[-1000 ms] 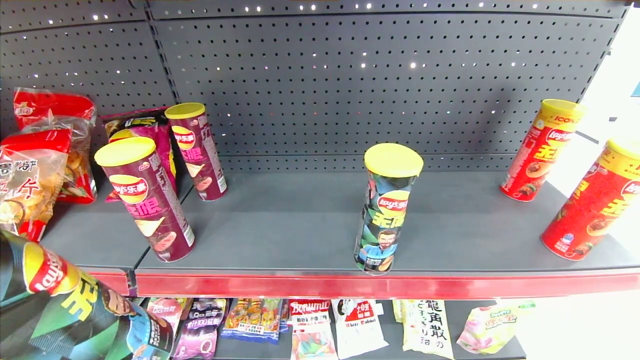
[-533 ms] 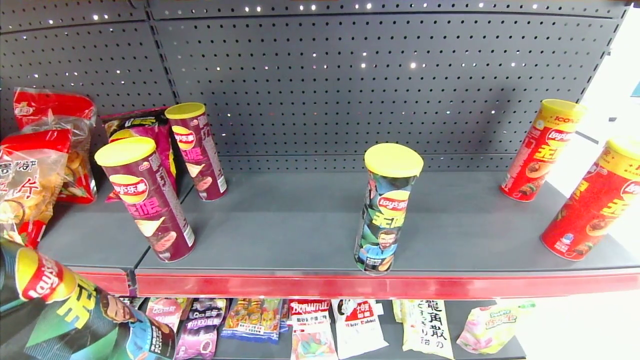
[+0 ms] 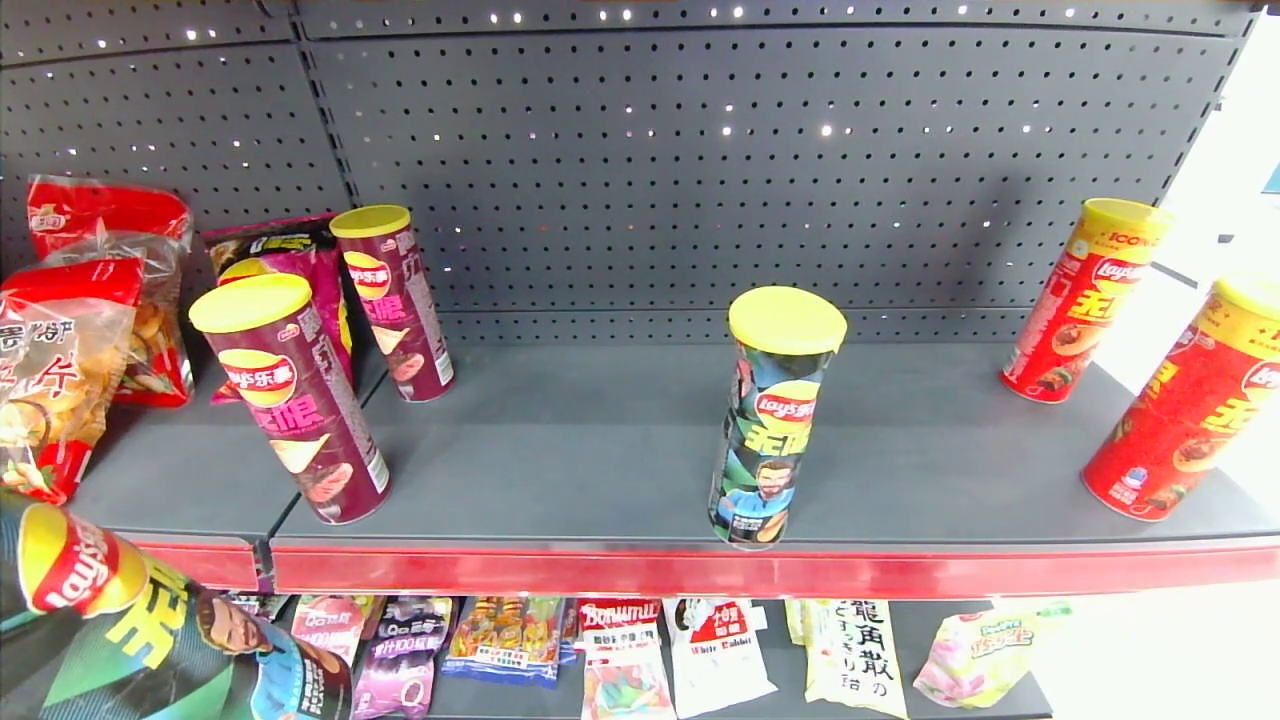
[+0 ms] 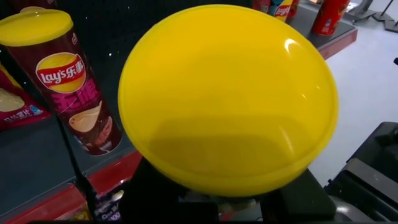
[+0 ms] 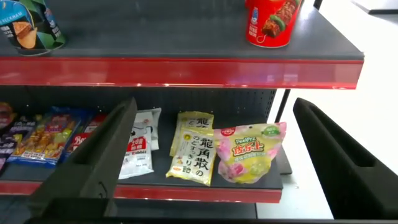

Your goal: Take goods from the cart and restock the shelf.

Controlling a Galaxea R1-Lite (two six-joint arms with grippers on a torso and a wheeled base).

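In the head view the held can, dark with a cartoon print, hangs tilted at the lower left, in front of and below the shelf. Its twin stands upright near the front edge, between a purple can and two red cans. In the left wrist view the yellow lid covers the left end effector's fingers. Since the can hangs clear of any support, the end effector is judged to be clamped on its body. In the right wrist view the right end effector gapes wide and empty below the shelf lip, facing the snack packets. The can is probably light, stiff and slick, with brittle contents. A moderate mid-body grip suits it, and it should go down flat, since so tall a tube tips easily.
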